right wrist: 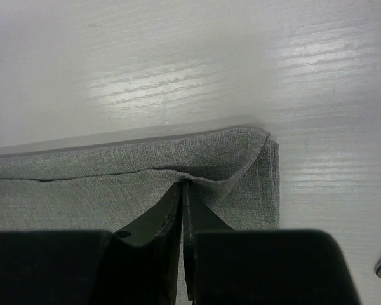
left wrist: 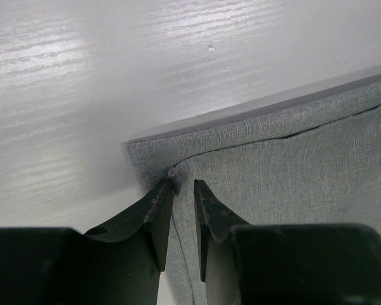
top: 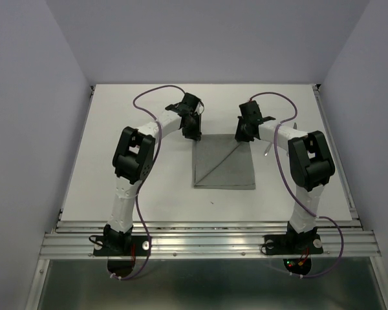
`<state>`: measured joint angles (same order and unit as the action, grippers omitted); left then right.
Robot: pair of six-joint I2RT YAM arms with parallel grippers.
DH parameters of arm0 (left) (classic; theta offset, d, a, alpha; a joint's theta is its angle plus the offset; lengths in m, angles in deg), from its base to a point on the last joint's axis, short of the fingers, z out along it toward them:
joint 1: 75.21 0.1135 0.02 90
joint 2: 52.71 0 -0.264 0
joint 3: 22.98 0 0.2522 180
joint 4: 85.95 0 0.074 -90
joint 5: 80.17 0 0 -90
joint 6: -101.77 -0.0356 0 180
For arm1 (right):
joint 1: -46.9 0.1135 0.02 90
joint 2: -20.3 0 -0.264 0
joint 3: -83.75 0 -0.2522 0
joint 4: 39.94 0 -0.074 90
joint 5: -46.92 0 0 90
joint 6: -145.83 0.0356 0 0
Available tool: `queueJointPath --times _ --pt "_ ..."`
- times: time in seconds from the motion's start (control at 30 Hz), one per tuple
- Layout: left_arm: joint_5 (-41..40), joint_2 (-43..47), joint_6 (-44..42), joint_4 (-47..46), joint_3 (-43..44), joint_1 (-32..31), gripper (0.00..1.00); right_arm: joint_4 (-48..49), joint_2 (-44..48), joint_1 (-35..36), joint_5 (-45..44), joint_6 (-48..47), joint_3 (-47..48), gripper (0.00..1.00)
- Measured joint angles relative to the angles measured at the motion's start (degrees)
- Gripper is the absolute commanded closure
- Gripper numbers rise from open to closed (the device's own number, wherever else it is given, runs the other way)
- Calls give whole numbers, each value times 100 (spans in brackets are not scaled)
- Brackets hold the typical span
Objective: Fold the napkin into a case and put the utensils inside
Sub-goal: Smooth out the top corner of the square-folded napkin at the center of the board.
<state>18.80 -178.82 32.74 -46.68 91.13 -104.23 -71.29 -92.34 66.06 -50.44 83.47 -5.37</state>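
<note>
Right hand (right wrist: 183, 185) clamps the napkin (right wrist: 82, 184); left hand (left wrist: 184, 184) stands parted at its corner.

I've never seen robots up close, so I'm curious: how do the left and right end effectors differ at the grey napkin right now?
The left end effector has its jaws apart with a gap; the right end effector has them pressed together. The right one pinches the top layer of the napkin into a raised pucker; the cloth at the left one lies flat. Both are black and sit near the napkin's far corners.
</note>
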Motion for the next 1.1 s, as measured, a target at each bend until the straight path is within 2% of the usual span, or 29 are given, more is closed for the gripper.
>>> queueJointPath --times 0.53,0.8,1.1 --pt "-46 -275 -13 28 216 4 68 0 0 0 31 0 7 92" --pt "-42 -275 -35 50 216 4 62 0 0 0 37 0 9 92" --pt "-28 -275 -37 46 216 4 64 0 0 0 52 0 9 91"
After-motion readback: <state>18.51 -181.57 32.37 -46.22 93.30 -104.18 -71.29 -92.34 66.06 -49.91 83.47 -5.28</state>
